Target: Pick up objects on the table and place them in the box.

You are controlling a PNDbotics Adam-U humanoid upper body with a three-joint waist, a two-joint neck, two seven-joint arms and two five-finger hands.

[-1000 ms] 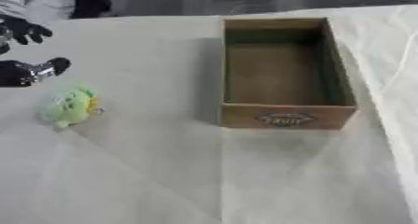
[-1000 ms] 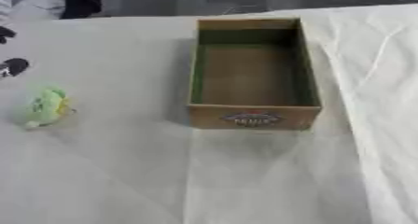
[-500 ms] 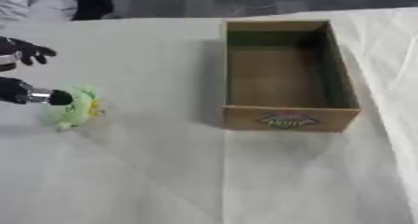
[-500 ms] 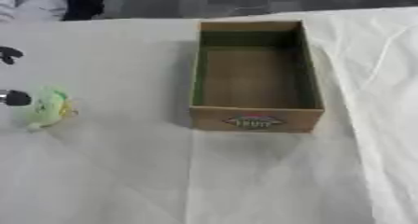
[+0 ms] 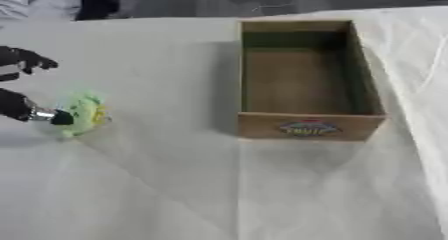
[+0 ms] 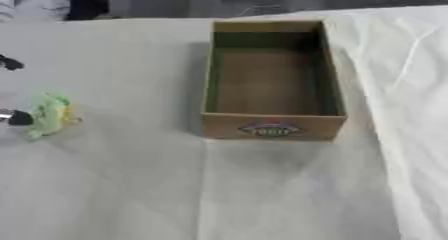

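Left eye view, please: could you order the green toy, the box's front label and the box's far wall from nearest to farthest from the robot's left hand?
Measured from the left hand:
1. Green toy, touching its fingertip, at the table's left.
2. Box's front label, on the near wall, right of centre.
3. Box's far wall, at the back.

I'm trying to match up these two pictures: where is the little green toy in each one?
Left eye view: the green toy lies at the left, mid-height, a fingertip of the left hand against it.
Right eye view: it lies nearer the left edge.
Shared landmark: the cardboard box, to the toy's right in both.
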